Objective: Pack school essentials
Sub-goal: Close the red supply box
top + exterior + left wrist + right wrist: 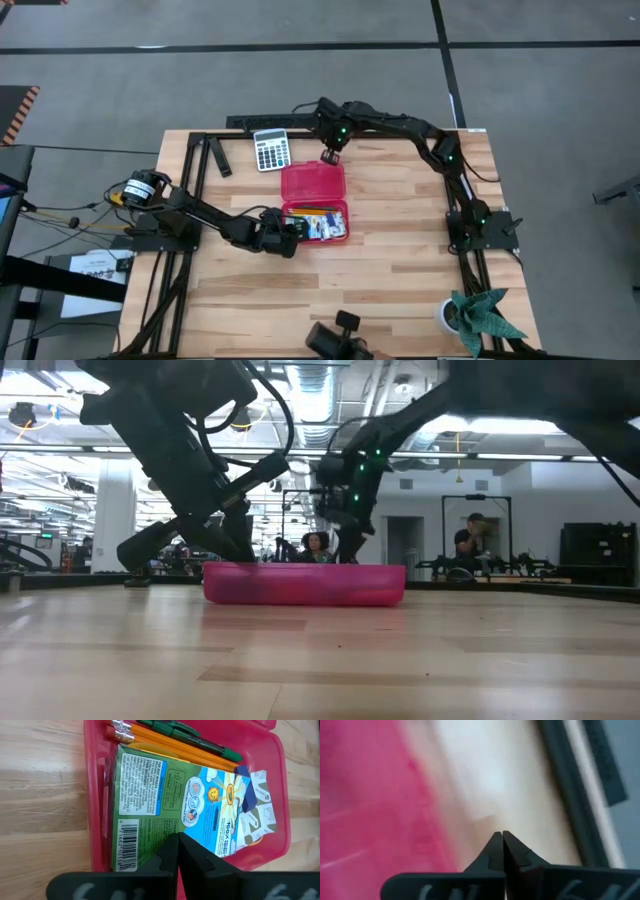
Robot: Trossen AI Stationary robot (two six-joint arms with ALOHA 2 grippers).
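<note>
case filled, lid not yet down

packets first, nearest the left gripper (178,851): one green-and-blue printed cardboard packet and a white packet with grey patterns lie flat in the tray half of the red translucent plastic hinged case (314,201), filling most of its floor. the left gripper's dark fingers are pressed together, empty, hovering at the tray's near wall just over the packets, probably so they can tamp the contents level. past the packets, thin orange and yellow wooden pencils (165,746) and a green pen (192,737) lie side by side along the far wall, where their length fits. a tiny blue piece (242,772) sits on the packet's end. scissors are hidden or too unclear to tell. farther on, the case's open lid half lies flat on the pale wooden slatted table (400,270), toward the grey keypad calculator (271,150). the right gripper (330,155) hangs at the lid's far edge, fingers together and holding nothing, likely placed to tip the lid over. packing looks almost finished.
</note>
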